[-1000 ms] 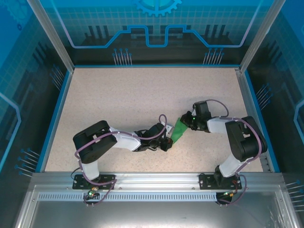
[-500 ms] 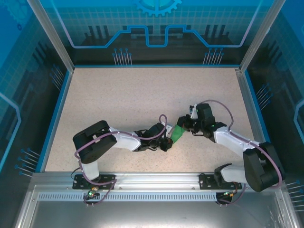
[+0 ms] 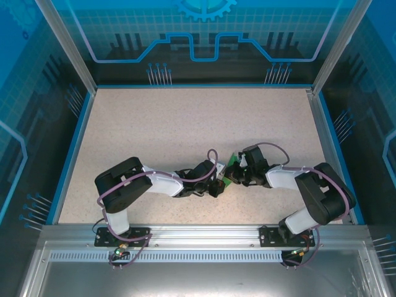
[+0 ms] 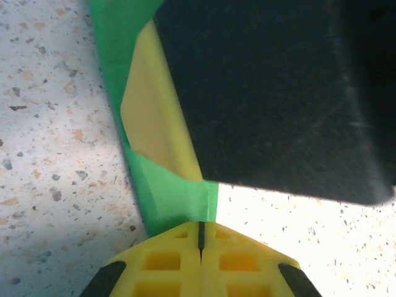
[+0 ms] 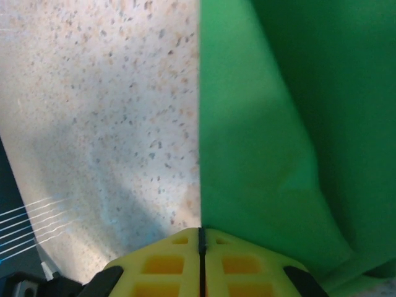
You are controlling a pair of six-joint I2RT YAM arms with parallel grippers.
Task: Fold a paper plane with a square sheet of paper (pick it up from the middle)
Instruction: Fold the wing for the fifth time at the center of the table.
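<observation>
The green sheet of paper point(image 3: 231, 163) is folded and sits low over the table's middle, mostly covered by both grippers. Its overall outline is hidden, so I cannot make out a paper plane shape. My left gripper point(image 3: 218, 184) is shut on its narrow end point(image 4: 173, 192), the yellow jaws point(image 4: 201, 228) pressed together on the green. My right gripper point(image 3: 234, 176) is close against it from the right. One of the right gripper's yellow fingers point(image 4: 151, 117) lies along the paper. The right jaws point(image 5: 201, 234) are shut at the straight edge of a wide green flap point(image 5: 266, 124).
The speckled beige tabletop point(image 3: 185, 124) has a blue rim point(image 3: 68, 162) and clear panels on three sides. An aluminium rail point(image 3: 198, 238) carrying both arm bases runs along the near edge. The two wrists nearly touch.
The right arm has swung in; its gripper moved down-left toward the left gripper and now covers most of the green paper. The left arm has stayed put.
</observation>
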